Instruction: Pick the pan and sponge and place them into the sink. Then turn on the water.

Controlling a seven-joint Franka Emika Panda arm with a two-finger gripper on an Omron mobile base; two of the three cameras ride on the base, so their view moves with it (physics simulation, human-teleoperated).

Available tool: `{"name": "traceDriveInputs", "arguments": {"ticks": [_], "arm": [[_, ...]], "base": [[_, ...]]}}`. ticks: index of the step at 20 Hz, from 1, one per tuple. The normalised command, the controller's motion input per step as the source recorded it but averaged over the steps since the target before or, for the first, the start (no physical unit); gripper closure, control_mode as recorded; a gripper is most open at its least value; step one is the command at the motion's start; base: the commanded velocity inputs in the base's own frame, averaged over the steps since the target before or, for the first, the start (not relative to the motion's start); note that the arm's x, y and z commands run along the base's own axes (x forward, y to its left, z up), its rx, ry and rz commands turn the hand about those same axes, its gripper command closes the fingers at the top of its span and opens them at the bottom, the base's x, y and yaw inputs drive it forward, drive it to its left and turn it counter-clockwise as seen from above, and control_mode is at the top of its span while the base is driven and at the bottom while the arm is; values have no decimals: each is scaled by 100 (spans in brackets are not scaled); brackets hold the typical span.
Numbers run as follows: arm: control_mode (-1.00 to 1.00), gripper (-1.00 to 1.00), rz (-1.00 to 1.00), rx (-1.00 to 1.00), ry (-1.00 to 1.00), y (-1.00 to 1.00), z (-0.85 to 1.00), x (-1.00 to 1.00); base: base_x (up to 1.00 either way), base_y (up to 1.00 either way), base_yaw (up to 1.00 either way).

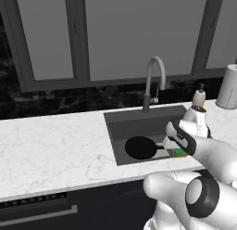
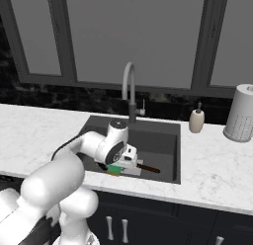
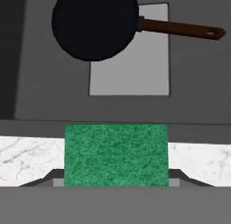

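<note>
A white robot arm reaches over a marble counter (image 1: pixel 51 145) toward the dark sink (image 1: pixel 139 124) in a rendered kitchen, its gripper (image 3: pixel 115 182) closed on a sponge (image 3: pixel 116 154) held between its two fingers (image 3: pixel 48 179). In the hand view the green top of the sponge spans the gap between the fingers, and it hangs above the front rim of the sink, with the white counter edge showing on either side of it. From the right base view the sponge (image 2: pixel 114 170) shows as a green and yellow block under the hand, at the near edge of the basin (image 2: pixel 163 140).

The black pan (image 3: pixel 94 24) already lies flat on the sink floor, partly covering a lighter grey square patch (image 3: pixel 135 74), with its thin dark handle (image 3: pixel 180 29) pointing away to one side (in the left base view the pan (image 1: pixel 140 147) sits in the near left part of the basin, handle toward the gripper (image 1: pixel 178 150)).

A grey arched faucet (image 1: pixel 155 78) stands behind the sink. A small soap bottle (image 2: pixel 196 120) rests on the counter to the right of the basin, and a white cylindrical canister (image 2: pixel 240 113) stands farther right. Large grey window panes (image 2: pixel 133 36) fill the wall behind.
</note>
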Motion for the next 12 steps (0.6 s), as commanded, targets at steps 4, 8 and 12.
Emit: {"name": "traceDriveInputs", "arguments": {"ticks": [4, 8, 12], "arm": [[-100, 100, 0, 0, 9, -100, 0, 38], [-100, 100, 0, 0, 5, -100, 0, 43], [-100, 100, 2, 0, 0, -98, -9, 55]], "base": [[0, 0, 0], [0, 0, 0], [0, 0, 0]]}}
